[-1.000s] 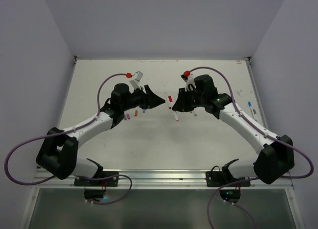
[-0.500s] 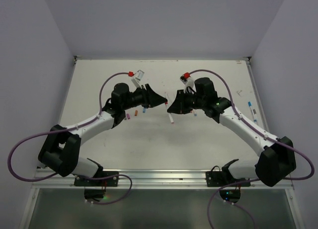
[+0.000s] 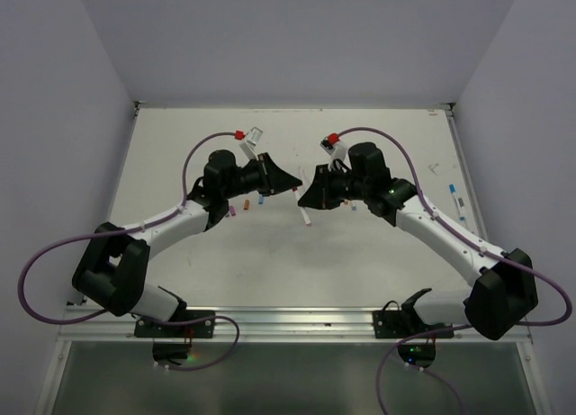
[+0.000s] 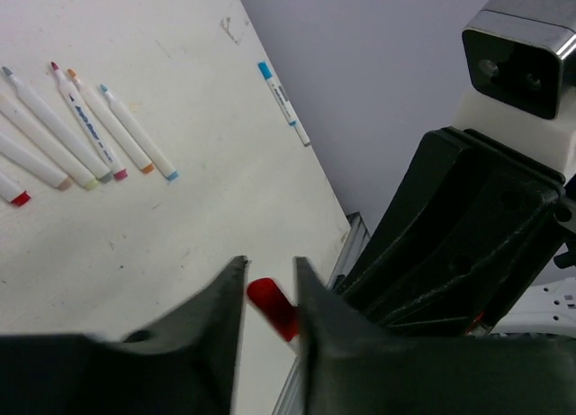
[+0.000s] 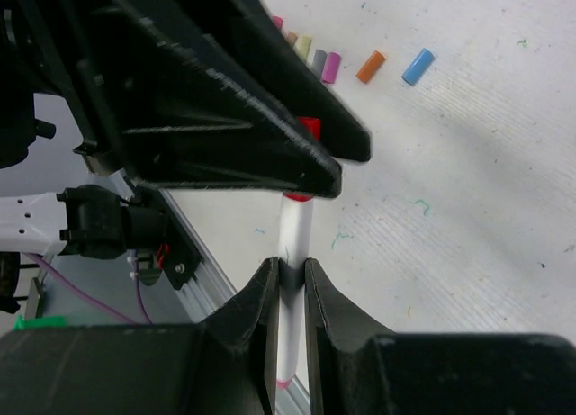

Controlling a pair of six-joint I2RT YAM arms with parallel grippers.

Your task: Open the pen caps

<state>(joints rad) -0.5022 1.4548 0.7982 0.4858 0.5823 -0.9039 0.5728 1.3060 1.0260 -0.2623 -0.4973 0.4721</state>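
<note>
Where the two arms meet tip to tip above the middle of the white table (image 3: 270,271), they share a single marker between them. The right tool (image 5: 288,266) is closed on the barrel of a white pen (image 5: 295,230), which points away from it toward the other arm. The pen's red cap (image 4: 270,307) sits between the fingertips of the left tool (image 4: 270,271), whose jaws are drawn in narrow on either side of it; whether they press on the cap cannot be told. On the table beyond the left tool lies a row of white pens (image 4: 90,131) side by side, with a blue-tipped pen (image 4: 283,100) apart near the table's edge. Several loose caps (image 5: 370,66), pink, orange and blue among them, lie in a line behind the left tool.
</note>
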